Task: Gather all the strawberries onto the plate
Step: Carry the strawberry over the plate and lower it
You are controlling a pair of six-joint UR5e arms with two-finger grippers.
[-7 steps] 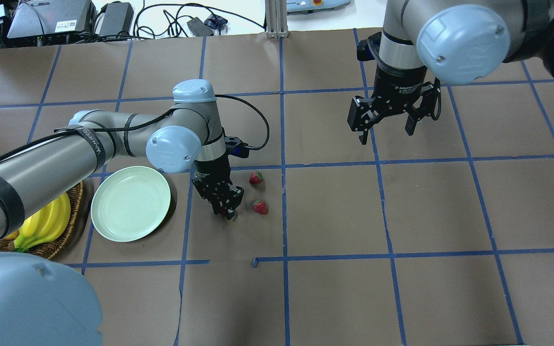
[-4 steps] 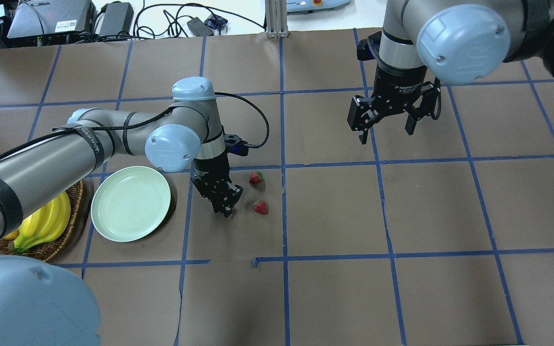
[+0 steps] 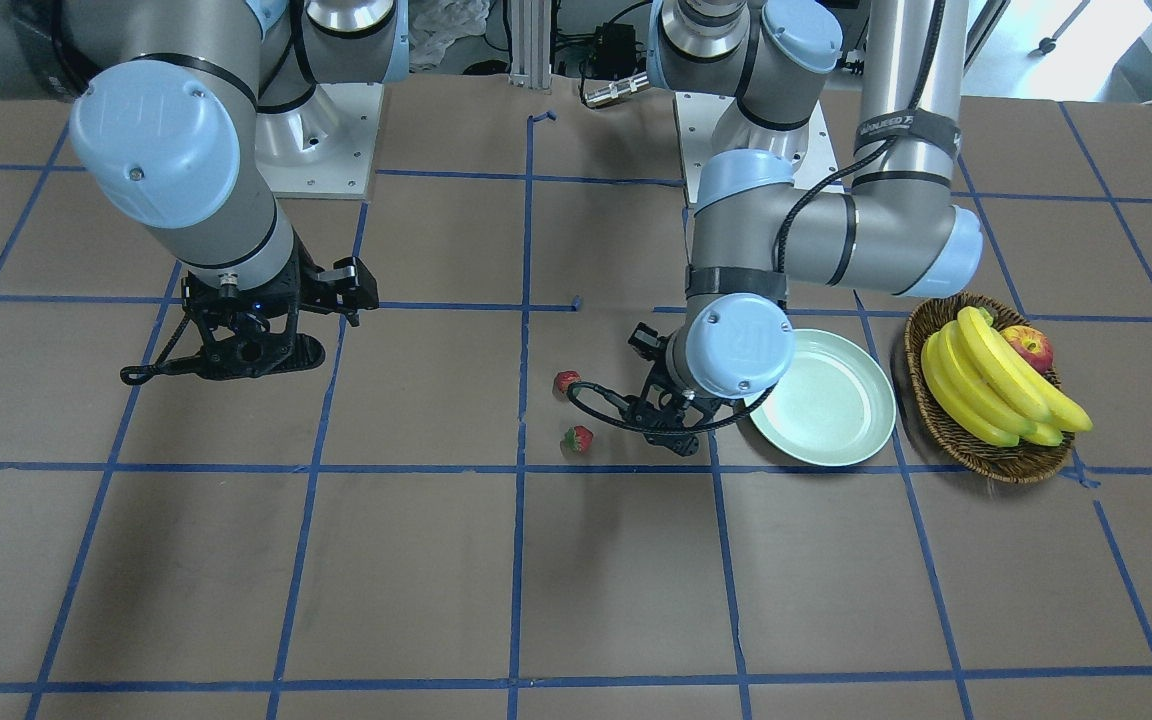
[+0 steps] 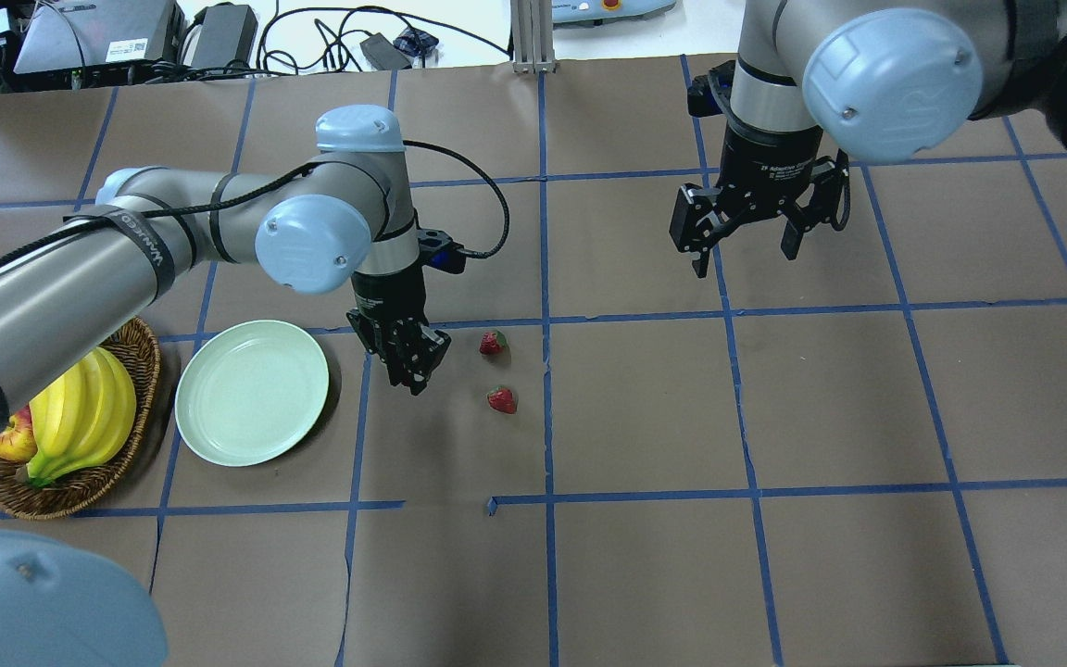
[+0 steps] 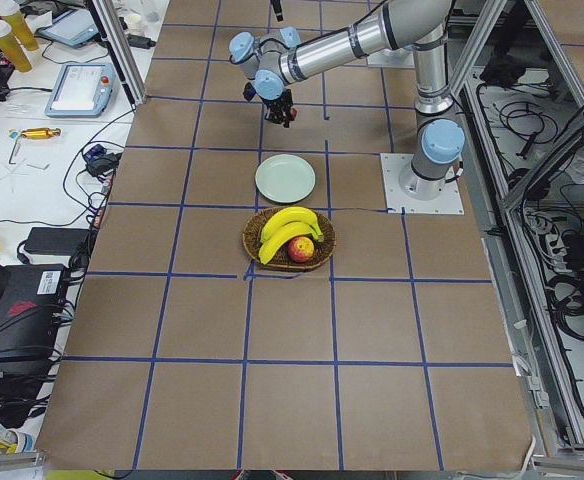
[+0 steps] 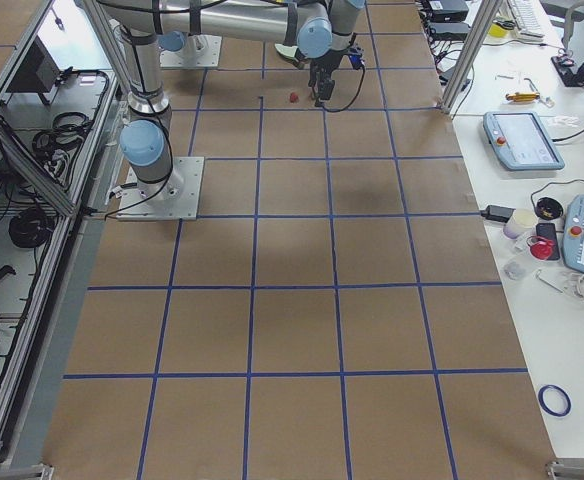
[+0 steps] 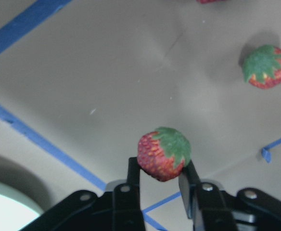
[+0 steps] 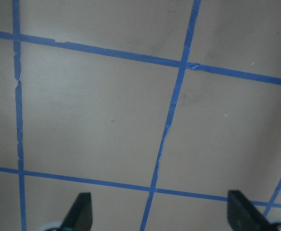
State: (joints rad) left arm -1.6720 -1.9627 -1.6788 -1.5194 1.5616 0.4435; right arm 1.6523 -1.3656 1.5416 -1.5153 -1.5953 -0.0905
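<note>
My left gripper [image 7: 162, 171] pinches one strawberry [image 7: 163, 153] clear of the table [image 4: 645, 417], near the plate [image 4: 251, 391]. Next I carry it over the plate and release. Two other strawberries [image 4: 493, 343] [image 4: 501, 399] wait on the table. The right gripper [image 4: 745, 255] hangs wide and empty.

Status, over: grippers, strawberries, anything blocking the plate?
Left gripper shut on one strawberry, off the table. Right gripper open, idle. Two loose strawberries on table; plate empty. Nothing between left gripper and plate.
</note>
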